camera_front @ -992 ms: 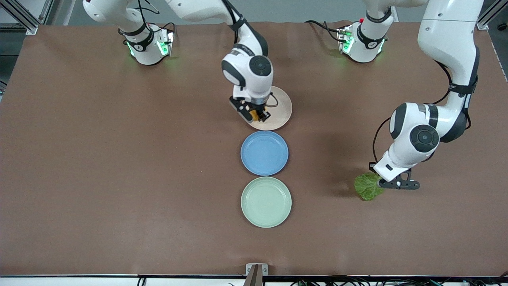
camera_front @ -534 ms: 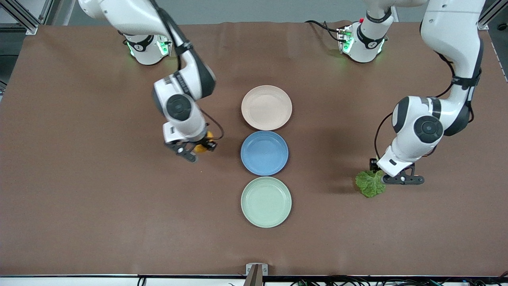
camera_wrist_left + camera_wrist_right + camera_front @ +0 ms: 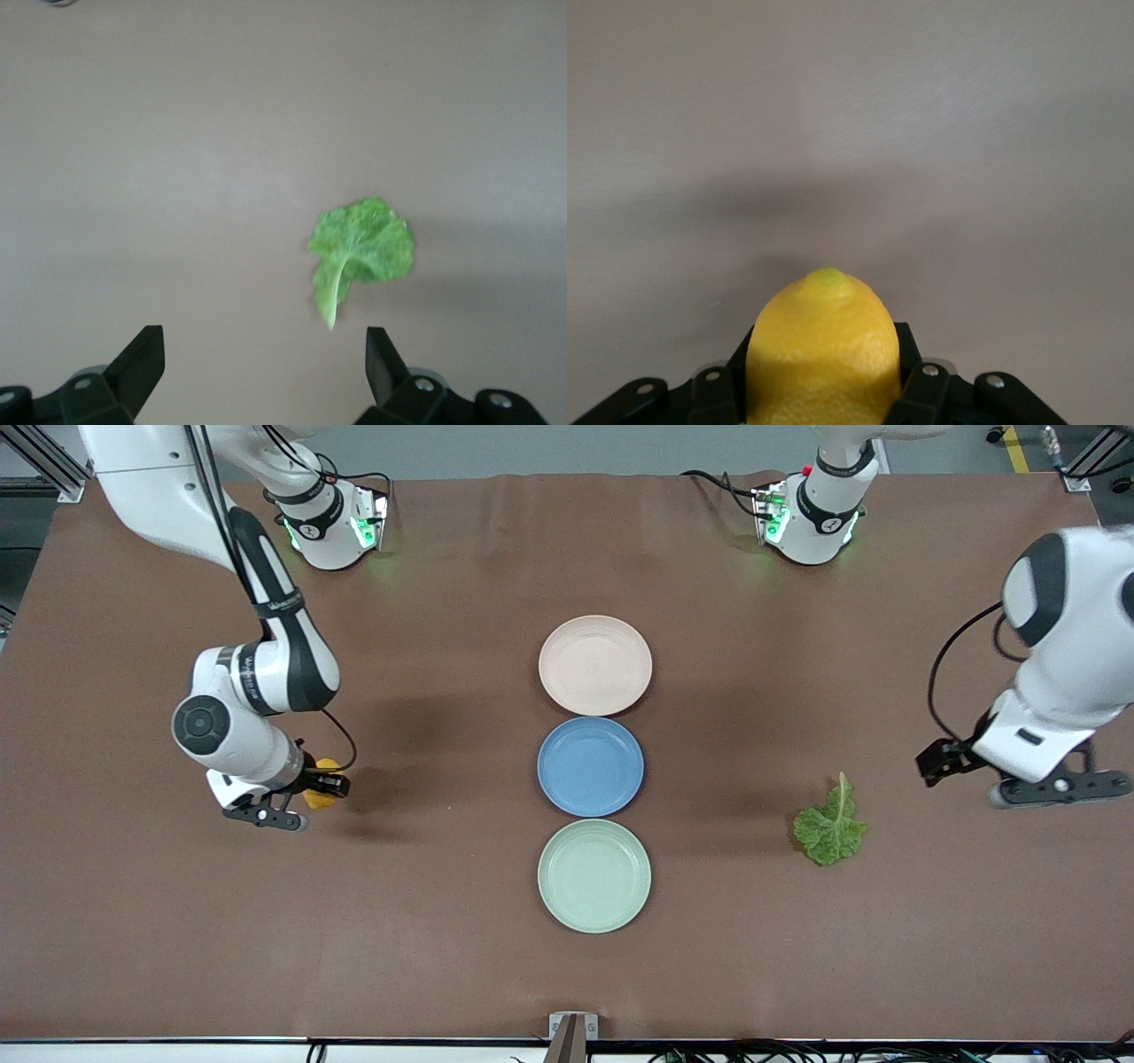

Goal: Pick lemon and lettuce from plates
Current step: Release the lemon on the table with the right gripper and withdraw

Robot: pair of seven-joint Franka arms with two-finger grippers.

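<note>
The lemon [image 3: 319, 794] is yellow and sits clamped in my right gripper [image 3: 297, 802], low over the bare table toward the right arm's end. In the right wrist view the lemon [image 3: 824, 350] fills the space between the shut fingers [image 3: 921, 390]. The lettuce [image 3: 831, 828] lies flat on the table toward the left arm's end, beside the green plate [image 3: 594, 875]. My left gripper [image 3: 1014, 779] is open and empty, apart from the lettuce, farther toward the left arm's end. The left wrist view shows the lettuce [image 3: 361, 248] ahead of the open gripper [image 3: 263, 367]. The beige-pink plate [image 3: 594, 664] is bare.
A blue plate [image 3: 590, 766] sits between the beige-pink and green plates in a row at the table's middle. The arm bases [image 3: 332, 522] stand along the table's edge farthest from the front camera.
My right gripper carried the lemon from the beige-pink plate toward the right arm's end of the table. My left gripper let go of the lettuce and drew away toward the left arm's end.
</note>
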